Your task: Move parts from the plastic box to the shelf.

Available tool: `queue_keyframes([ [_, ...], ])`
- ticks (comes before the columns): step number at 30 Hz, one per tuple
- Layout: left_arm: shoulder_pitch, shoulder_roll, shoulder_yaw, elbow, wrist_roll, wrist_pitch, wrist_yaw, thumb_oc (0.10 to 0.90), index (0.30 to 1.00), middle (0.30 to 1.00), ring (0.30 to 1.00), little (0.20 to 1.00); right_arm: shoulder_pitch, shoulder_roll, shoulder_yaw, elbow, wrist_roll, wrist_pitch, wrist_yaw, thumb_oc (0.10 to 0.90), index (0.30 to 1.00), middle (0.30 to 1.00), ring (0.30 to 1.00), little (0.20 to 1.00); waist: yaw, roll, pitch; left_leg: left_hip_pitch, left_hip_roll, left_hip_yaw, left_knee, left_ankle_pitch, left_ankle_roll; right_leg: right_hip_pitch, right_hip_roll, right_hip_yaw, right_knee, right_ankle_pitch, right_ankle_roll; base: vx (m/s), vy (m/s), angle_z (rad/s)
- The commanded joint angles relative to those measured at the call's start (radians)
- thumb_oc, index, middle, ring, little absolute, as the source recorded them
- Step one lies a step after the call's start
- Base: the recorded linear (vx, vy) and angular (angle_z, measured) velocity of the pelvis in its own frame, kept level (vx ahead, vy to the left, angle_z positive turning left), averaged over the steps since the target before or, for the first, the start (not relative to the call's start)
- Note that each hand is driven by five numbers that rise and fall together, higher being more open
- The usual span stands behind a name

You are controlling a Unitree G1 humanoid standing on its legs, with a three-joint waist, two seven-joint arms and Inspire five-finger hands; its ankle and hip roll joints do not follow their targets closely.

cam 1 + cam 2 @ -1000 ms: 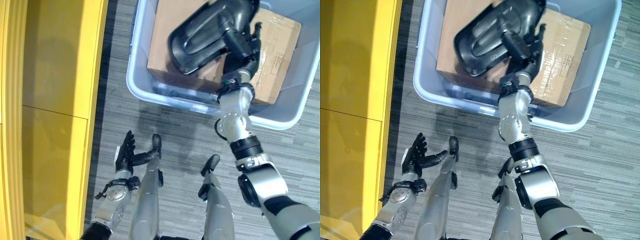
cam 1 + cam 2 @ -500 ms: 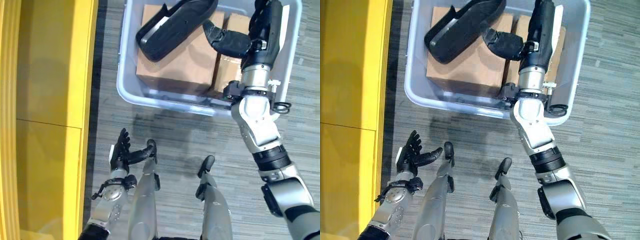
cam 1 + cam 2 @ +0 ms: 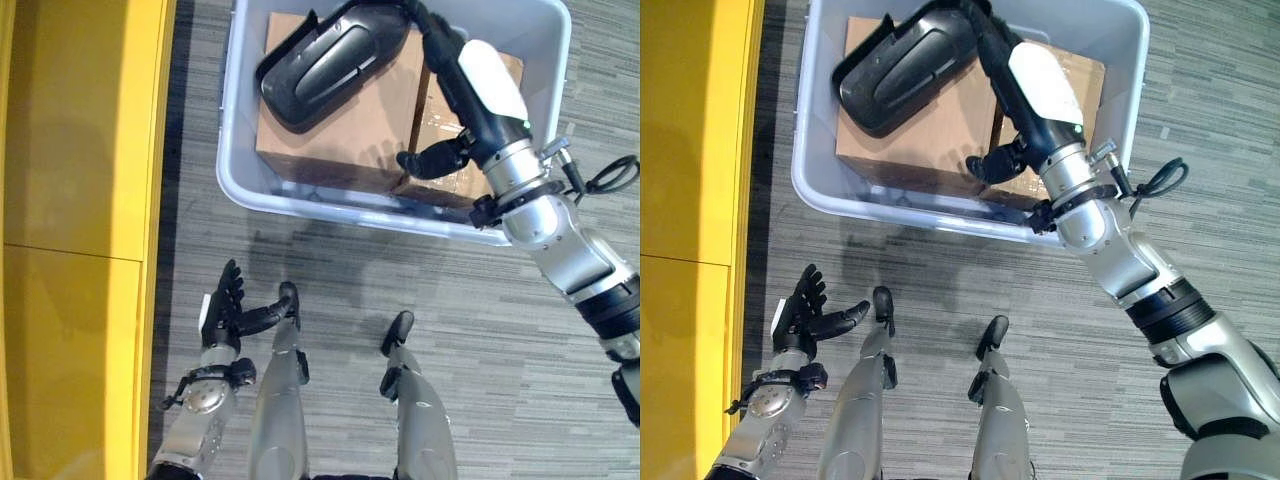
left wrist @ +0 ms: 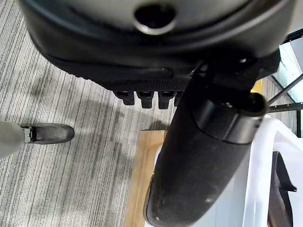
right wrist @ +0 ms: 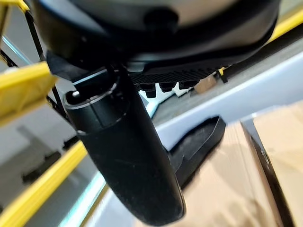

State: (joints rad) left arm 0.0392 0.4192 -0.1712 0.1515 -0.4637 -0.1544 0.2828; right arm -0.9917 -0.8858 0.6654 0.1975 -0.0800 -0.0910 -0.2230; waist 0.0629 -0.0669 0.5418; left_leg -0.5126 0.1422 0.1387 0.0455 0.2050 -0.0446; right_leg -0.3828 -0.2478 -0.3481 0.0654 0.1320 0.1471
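Two hands, one busy: the right hand has swung round in the last second and now reaches across the plastic box, its fingertips at the black part's far end. Can't tell if they're curled on it. That part, before tilted up by the wrist, now lies flatter on the cardboard boxes, so I'd guess the grab isn't settled. Left hand hangs open low over the floor. Box walls hem the part in; the yellow shelf sits well left with bare carpet between.
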Motion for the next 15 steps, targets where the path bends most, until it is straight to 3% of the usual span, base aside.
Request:
queue_keyframes([
  [1, 0.074, 0.066, 0.020, -0.106, 0.023, -0.081, -0.038, 0.900, 1.000, 1.000, 1.000, 1.000, -0.205, -0.054, 0.041, 0.022, -0.056, -0.062, 0.037, 0.900, 1.000, 1.000, 1.000, 1.000, 0.046, -0.034, -0.022, 0.084, 0.078, -0.019, 0.007, -0.035, -0.089, -0.001, -0.023, 0.012, 0.068, -0.006, 0.037, 0.00, 0.000, 0.00],
  [6, 0.062, 0.071, 0.005, -0.089, 0.014, -0.094, -0.046, 0.900, 1.000, 1.000, 1.000, 1.000, -0.299, -0.003, 0.124, 0.213, -0.046, -0.048, 0.047, 0.900, 1.000, 1.000, 1.000, 1.000, 0.065, -0.024, -0.022, 0.059, 0.074, -0.031, 0.021, -0.038, -0.088, -0.012, -0.028, -0.001, 0.072, -0.007, 0.036, 0.00, -0.002, 0.03],
  [15, 0.041, 0.074, 0.005, -0.078, 0.017, -0.092, -0.040, 0.900, 1.000, 1.000, 1.000, 1.000, -0.414, 0.018, 0.209, 0.310, -0.171, -0.013, 0.040, 0.900, 1.000, 1.000, 1.000, 1.000, 0.086, -0.014, -0.022, 0.008, 0.061, -0.055, 0.042, -0.045, -0.082, -0.026, -0.037, -0.022, 0.080, -0.010, 0.040, 0.01, -0.003, 0.07],
])
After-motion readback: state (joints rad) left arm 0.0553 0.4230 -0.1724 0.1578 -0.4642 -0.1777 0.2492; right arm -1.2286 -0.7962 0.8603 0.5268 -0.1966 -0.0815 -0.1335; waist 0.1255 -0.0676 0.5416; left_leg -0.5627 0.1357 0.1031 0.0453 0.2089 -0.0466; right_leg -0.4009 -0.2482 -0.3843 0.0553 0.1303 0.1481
